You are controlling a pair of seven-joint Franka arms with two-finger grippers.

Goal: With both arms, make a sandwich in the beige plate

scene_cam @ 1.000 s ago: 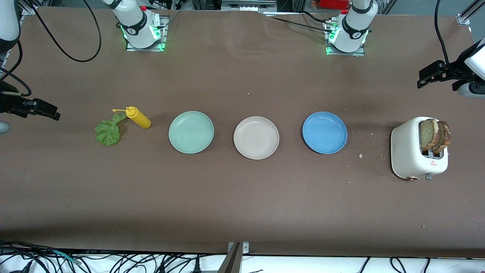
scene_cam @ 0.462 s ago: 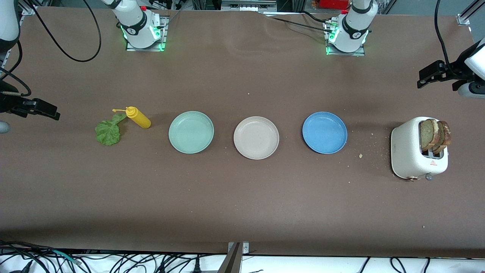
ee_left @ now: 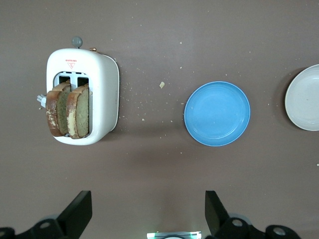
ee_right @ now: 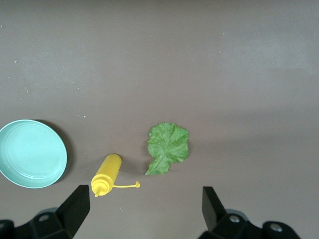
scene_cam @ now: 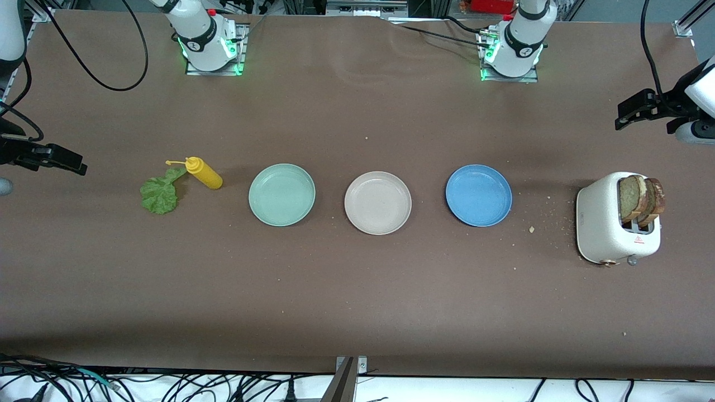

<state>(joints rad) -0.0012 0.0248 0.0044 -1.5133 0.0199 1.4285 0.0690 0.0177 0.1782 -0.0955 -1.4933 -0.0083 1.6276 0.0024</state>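
Across the whole scene spreads a brown table (scene_cam: 357, 290) with a matte, faintly mottled cover, its edge nearest the front camera lined with tangled black cables and both white arm bases standing along the edge farthest from that camera. Toward the left arm's end stands a rounded white toaster (scene_cam: 606, 223) with two brown bread slices (scene_cam: 639, 198) upright in its slots, crumbs scattered near it. Three round, shallow matte plates lie in a row, well apart: a blue plate (scene_cam: 478, 195) nearest the toaster, the beige plate (scene_cam: 377, 202) bare in the middle, then a mint-green plate (scene_cam: 281, 194). Toward the right arm's end a smooth yellow squeeze bottle (scene_cam: 204, 173) lies on its side, just beside a ruffled green lettuce leaf (scene_cam: 159, 194). The left gripper (ee_left: 147, 219) hangs high over the table near the toaster, fingers wide apart and holding nothing; the right gripper (ee_right: 144, 216) hangs over the table near the bottle and leaf, likewise spread and unloaded.
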